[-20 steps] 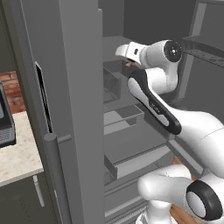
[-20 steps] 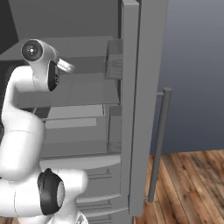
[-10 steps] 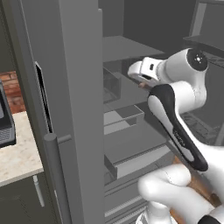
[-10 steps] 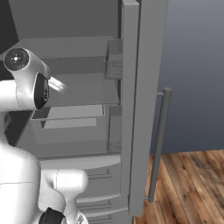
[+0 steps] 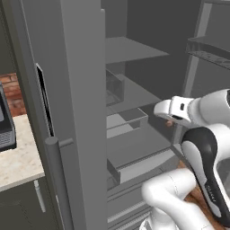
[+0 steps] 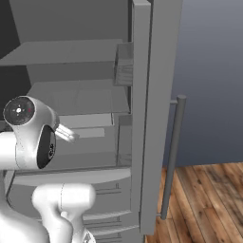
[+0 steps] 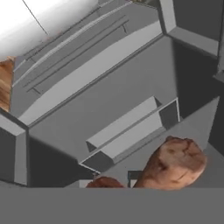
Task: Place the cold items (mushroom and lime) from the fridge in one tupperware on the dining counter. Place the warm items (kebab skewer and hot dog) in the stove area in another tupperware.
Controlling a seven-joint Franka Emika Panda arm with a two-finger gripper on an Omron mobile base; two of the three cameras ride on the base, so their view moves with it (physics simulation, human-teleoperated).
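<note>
A brown mushroom fills the lower right of the hand view, close to the camera, and a second brown edge of it shows beside it. My gripper hangs in front of the open fridge's middle shelves, shut on the mushroom, which shows as a small brown spot under the white hand. In the right base view the hand points right and slightly down. The fingertips themselves are visible there. The lime, kebab skewer, hot dog, tupperware and dining counter are out of view.
The fridge stands open, with its left door and handle close by and the right door with its handle. Grey shelves and a pulled-out drawer lie below the hand. A pale counter sits at the left.
The arm has swung down and back out of the upper shelf area, carrying the mushroom lower and toward the fridge's front. The fridge and its doors have not moved.
</note>
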